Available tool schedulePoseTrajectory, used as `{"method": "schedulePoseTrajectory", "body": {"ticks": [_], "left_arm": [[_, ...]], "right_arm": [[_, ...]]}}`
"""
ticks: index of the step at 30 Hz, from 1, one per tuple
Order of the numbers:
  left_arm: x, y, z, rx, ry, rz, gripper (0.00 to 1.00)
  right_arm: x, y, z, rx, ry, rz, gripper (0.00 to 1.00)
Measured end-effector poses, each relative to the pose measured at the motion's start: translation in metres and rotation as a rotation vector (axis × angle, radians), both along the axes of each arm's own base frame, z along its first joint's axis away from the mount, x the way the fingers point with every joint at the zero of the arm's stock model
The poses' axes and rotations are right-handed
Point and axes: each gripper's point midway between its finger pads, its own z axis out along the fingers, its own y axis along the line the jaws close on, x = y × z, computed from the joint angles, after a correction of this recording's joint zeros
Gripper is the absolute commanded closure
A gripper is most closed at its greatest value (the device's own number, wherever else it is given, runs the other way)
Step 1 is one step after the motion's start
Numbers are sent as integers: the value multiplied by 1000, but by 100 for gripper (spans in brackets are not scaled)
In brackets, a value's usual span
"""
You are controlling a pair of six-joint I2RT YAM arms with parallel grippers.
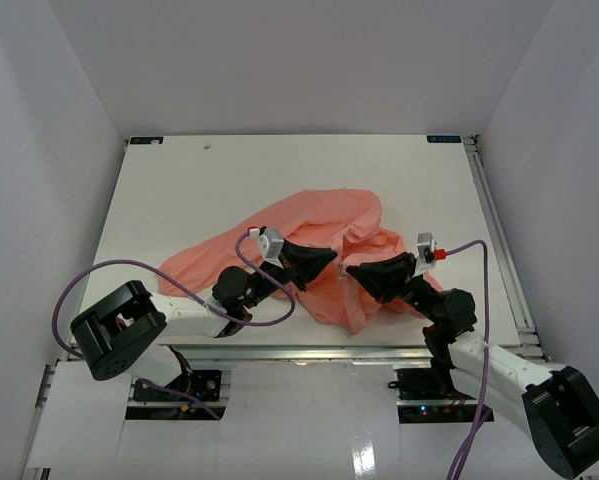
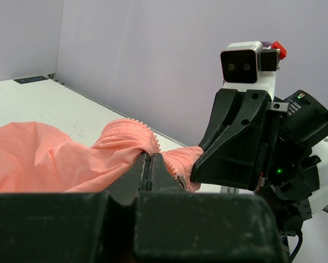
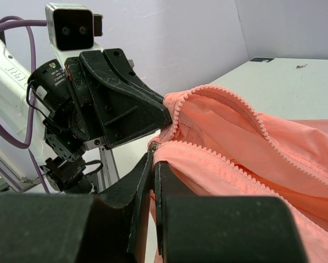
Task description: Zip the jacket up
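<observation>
Jacket [image 1: 319,225] on table [image 1: 199,190], toward its near edge

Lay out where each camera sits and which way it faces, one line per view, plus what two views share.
Top external: above and behind the arms, looking down on the table and jacket; both arms show, bases at the bottom.
Left wrist: on the left arm, facing along its own shut left gripper toward the right gripper.
Right wrist: on the right arm, facing across its own shut gripper at the left gripper.
Shared: both wrist views show the jacket's zipper teeth and the opposite gripper.
</observation>
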Motion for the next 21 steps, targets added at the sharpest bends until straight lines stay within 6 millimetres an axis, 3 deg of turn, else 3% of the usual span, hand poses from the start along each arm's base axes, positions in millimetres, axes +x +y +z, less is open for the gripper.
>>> {"method": "schedulePoseTrajectory", "body": {"ticks": [21], "left_arm": [[-4, 0, 5, -11, -5, -5, 100]], "right_arm": [[-1, 2, -2, -4, 5, 9, 92]]}}
